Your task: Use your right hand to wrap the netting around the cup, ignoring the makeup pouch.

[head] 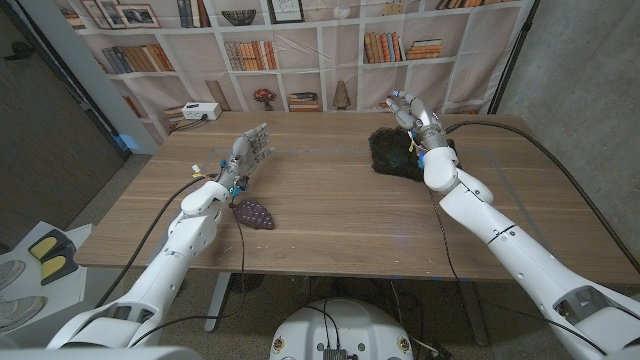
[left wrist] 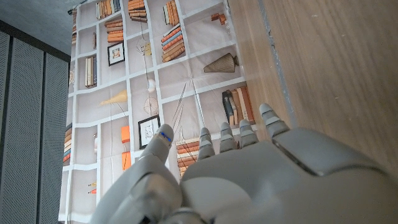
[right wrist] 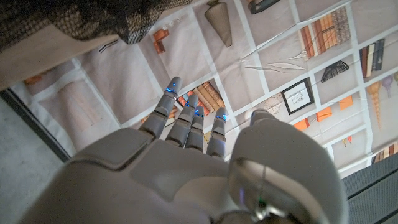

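A dark heap of black netting (head: pixel 394 154) lies on the wooden table (head: pixel 330 220) right of the middle; I cannot make out a cup under it. My right hand (head: pixel 414 118) hovers at the heap's far right side, fingers spread and holding nothing. The right wrist view has the netting (right wrist: pixel 93 18) beyond my right hand (right wrist: pixel 186 174), whose fingers (right wrist: pixel 186 121) reach out straight and apart from it. My left hand (head: pixel 250 150) stands at the table's left with fingers apart, holding nothing. In its wrist view the left hand (left wrist: pixel 249 180) stretches past the table edge.
A small dark purple makeup pouch (head: pixel 255 214) lies on the table beside my left forearm. A white box (head: pixel 200 112) sits at the far left corner. A bookshelf-print backdrop (head: pixel 300 50) hangs behind the table.
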